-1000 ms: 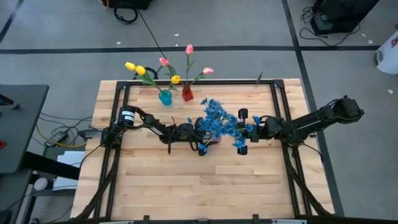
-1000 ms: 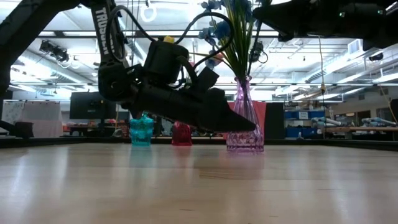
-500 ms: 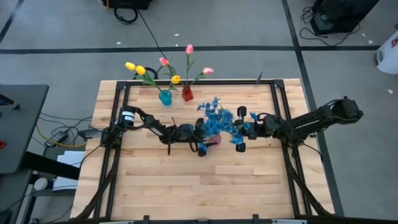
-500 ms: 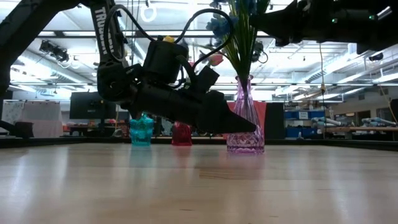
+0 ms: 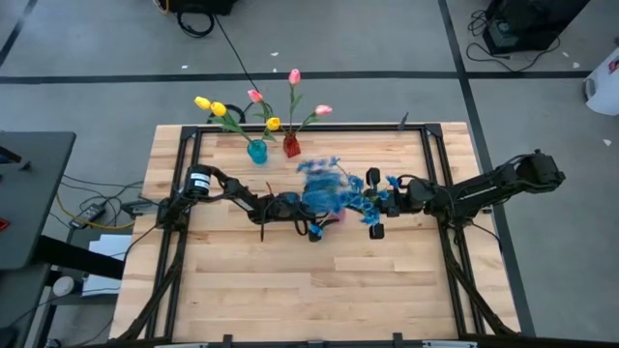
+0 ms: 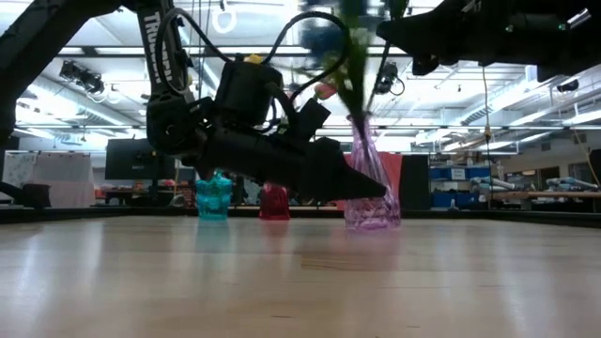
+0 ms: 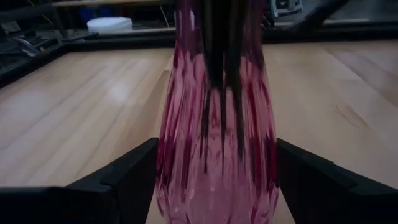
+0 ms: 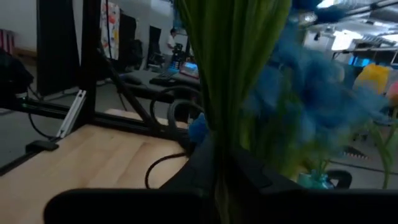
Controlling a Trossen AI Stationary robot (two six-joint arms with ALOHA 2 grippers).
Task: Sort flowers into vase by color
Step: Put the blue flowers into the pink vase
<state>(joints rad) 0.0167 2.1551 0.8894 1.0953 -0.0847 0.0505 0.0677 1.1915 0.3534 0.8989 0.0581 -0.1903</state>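
Low view: bare wood table (image 6: 300,282) up front, then the left gripper (image 6: 362,188) hanging just off the surface, pointed toward 3 o'clock at the pink glass vase (image 6: 368,178), which stands tilted. Left wrist view confirms it: the left gripper's fingers (image 7: 124,177) are spread, one on each side of the vase body, close but contact not clear; dark stems run down inside the glass. Above the vase, the right gripper (image 6: 413,42) comes in from the 1 o'clock side, high over the table. Right wrist view shows its jaws pinched on the bunch of green stems (image 8: 233,68) of the blue flowers (image 8: 317,87), blossoms blurred. High view: both grippers meet near table centre, left gripper (image 5: 319,217) from 9 o'clock, right gripper (image 5: 372,198) from 3 o'clock, blue flowers (image 5: 324,188) smeared between them over the vase. Farther back, at the 12 o'clock edge of the table, a teal vase (image 5: 257,152) holds yellow tulip buds (image 5: 219,108) and, just beside it, a red vase (image 5: 291,147) holds pink tulip buds (image 5: 294,76). In the low view both sit well behind the pink vase, teal (image 6: 213,197) beside red (image 6: 274,202).
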